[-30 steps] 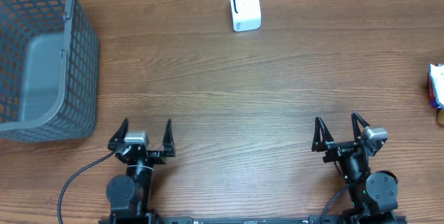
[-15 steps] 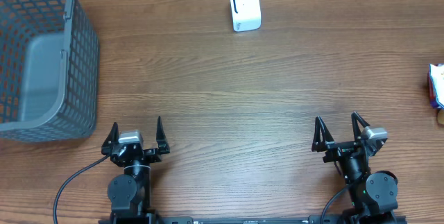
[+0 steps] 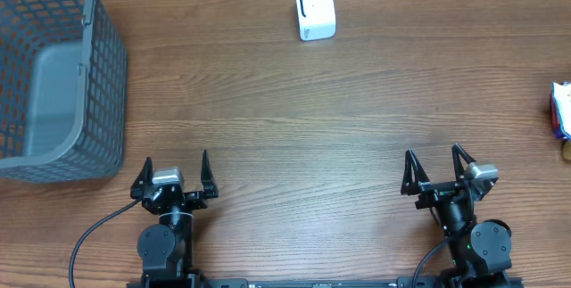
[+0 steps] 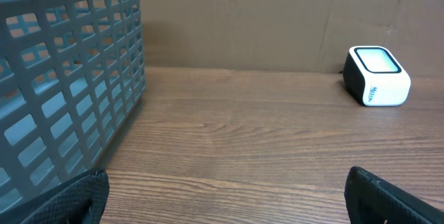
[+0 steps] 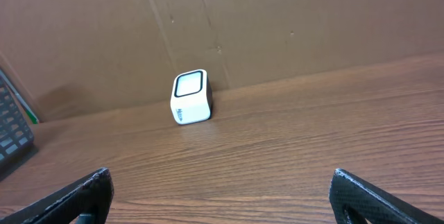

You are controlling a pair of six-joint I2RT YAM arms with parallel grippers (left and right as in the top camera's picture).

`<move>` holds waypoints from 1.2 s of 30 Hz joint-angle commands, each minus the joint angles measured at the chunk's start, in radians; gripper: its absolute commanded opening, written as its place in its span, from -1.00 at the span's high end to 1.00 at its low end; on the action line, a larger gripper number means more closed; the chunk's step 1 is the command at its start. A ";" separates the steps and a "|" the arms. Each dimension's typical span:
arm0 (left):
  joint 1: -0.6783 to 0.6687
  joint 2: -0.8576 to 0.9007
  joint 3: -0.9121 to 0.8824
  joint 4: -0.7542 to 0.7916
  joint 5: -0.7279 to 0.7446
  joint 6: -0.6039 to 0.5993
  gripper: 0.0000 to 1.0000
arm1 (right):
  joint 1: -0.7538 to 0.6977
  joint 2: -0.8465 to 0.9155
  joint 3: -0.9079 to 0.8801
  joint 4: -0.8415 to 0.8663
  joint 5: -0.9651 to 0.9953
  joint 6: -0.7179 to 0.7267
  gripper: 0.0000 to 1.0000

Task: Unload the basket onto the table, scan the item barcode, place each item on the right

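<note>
There are two arms at the near edge of the counter (image 3: 294, 136), one toward each near corner. Each carries one end effector. The left end effector (image 3: 176, 160) has its two fingers spread wide with nothing between them, and in its wrist view only the dark fingertips (image 4: 66, 200) show at the bottom corners, with bare wood between them. The right end effector (image 3: 433, 152) is likewise released, with two prongs splayed and nothing gripped, hovering over open wood. One scanner (image 3: 315, 9), a small white block with a dark-rimmed window on top, sits at the middle of the far edge, just in front of the brown cardboard wall (image 5: 277, 23). It is well apart from both arms. One grey mesh basket (image 3: 105, 74) stands upright in the far left corner, its near wall not far from the left arm. At the right edge, about halfway along, something colourful (image 3: 560, 110) pokes into sight. It looks like the item, in white, blue and red, but most of it is cut off, so I cannot tell whether it is one piece or several, nor see any barcode. One black cable (image 3: 94, 230) curls off the left arm's base.
</note>
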 commanded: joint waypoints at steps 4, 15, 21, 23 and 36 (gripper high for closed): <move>0.005 -0.011 -0.003 0.001 0.013 0.019 -0.99 | -0.005 -0.010 -0.010 0.003 -0.005 -0.004 -1.00; 0.005 -0.011 -0.003 0.001 0.013 0.019 -1.00 | -0.005 -0.010 -0.010 0.003 -0.005 -0.003 -1.00; 0.005 -0.011 -0.003 0.001 0.013 0.019 -1.00 | -0.005 -0.010 -0.010 0.003 -0.005 -0.003 -1.00; 0.005 -0.011 -0.003 0.001 0.013 0.019 -0.99 | -0.005 -0.010 -0.010 0.004 -0.005 -0.004 -1.00; 0.005 -0.011 -0.003 0.001 0.013 0.019 -1.00 | -0.099 -0.010 -0.010 0.002 0.007 -0.172 -1.00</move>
